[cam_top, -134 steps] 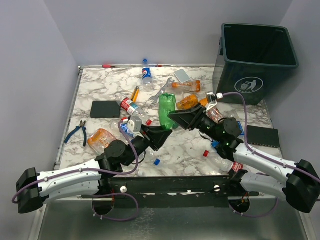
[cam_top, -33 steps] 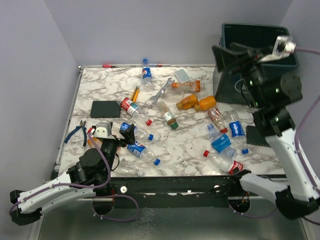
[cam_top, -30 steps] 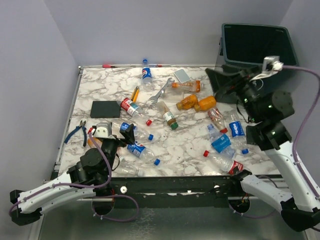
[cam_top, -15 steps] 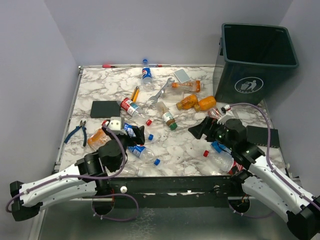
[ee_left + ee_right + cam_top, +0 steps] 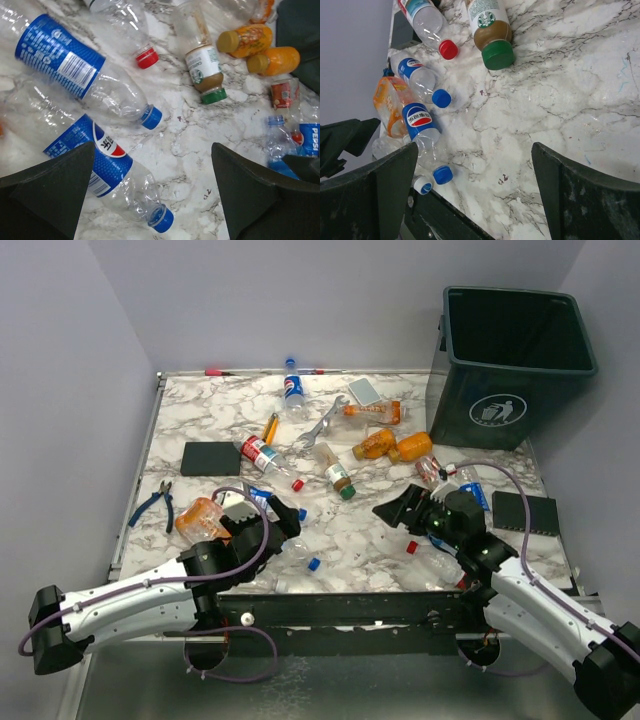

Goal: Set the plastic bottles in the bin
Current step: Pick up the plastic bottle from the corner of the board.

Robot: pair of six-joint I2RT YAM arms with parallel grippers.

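Hovering low over the table [image 5: 200, 410], both sets of my jaws stand wide apart with nothing between them. The plastic bottles I can see lie scattered on their sides across the marble top. The bin [image 5: 515, 370] stands at the far right corner, right beside the nearest of them, and its inside is too dark to read.

Under my left jaws lies a clear Pepsi bottle [image 5: 107, 170] with a blue cap, just beside a second blue-labelled bottle [image 5: 75, 72]. My right jaws face the same cluster from the other side, with a brown bottle [image 5: 490, 30] capped in green nearer.

These look empty, so I judge them very light, thin-walled and partly crumpled. A hard pinch would likely make one dent, roll or squirt out. The bare plastic near the shoulder seems slick, and the labelled middle should give better purchase. I would take the Pepsi bottle across its label, jaws square to its long axis, and close gently.
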